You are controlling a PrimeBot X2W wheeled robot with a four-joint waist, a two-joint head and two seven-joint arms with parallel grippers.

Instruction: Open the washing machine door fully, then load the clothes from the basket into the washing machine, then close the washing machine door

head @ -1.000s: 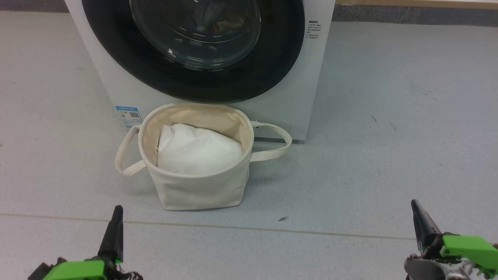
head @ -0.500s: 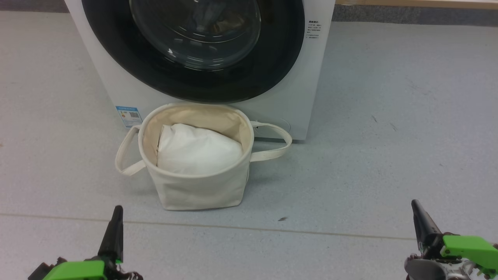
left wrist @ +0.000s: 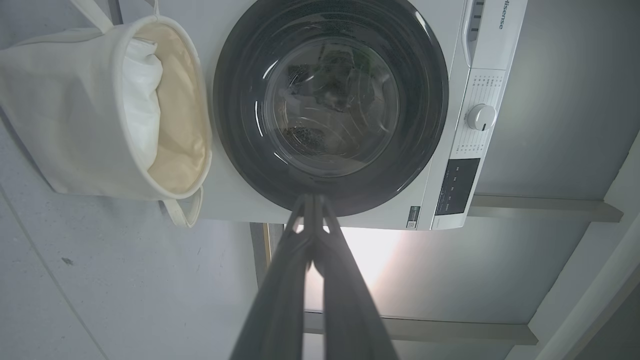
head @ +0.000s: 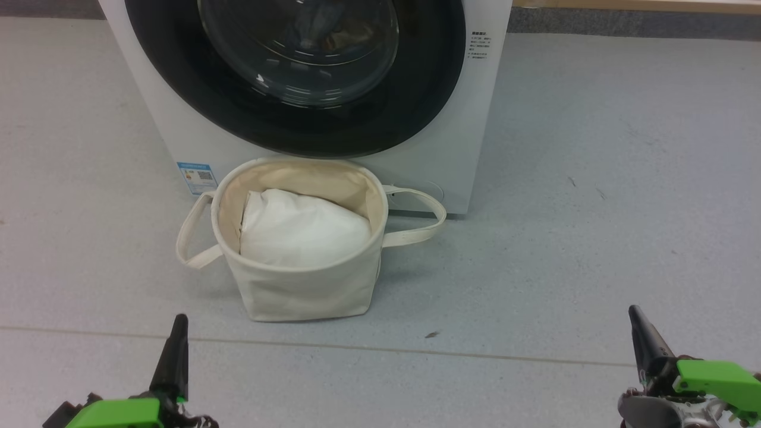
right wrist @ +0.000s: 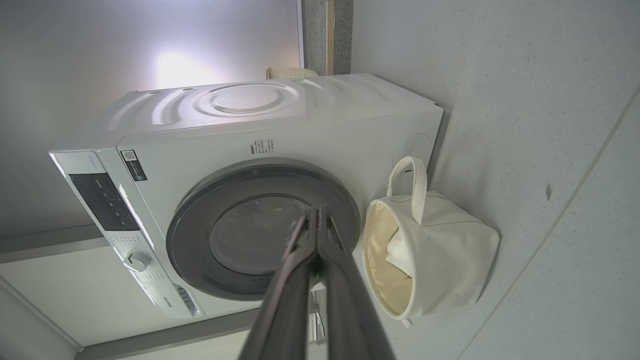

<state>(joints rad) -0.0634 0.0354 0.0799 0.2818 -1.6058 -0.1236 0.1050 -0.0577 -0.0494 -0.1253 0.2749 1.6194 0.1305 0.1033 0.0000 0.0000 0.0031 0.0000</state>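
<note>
The white washing machine [head: 178,134] stands ahead with the washing machine door [head: 428,89] flat against its front, black rim around clear glass. In the glass bluish and brownish reflections show dimly. The cream basket [head: 303,291] sits on the floor against the machine's front and holds a plain white bundle [head: 303,229], the clothes. My left gripper [head: 178,322] is low at the left, shut and holding nothing, well short of the basket. My right gripper [head: 635,312] is low at the right, also shut and holding nothing. In the wrist views both fingertip pairs, left gripper [left wrist: 312,197] and right gripper [right wrist: 317,210], are pressed together.
Grey floor [head: 594,208] spreads around the machine and basket, with a seam [head: 416,351] running across in front of the grippers. The basket's loop handles [head: 422,223] stick out to both sides. The machine's knob and control panel [left wrist: 481,117] are at its top.
</note>
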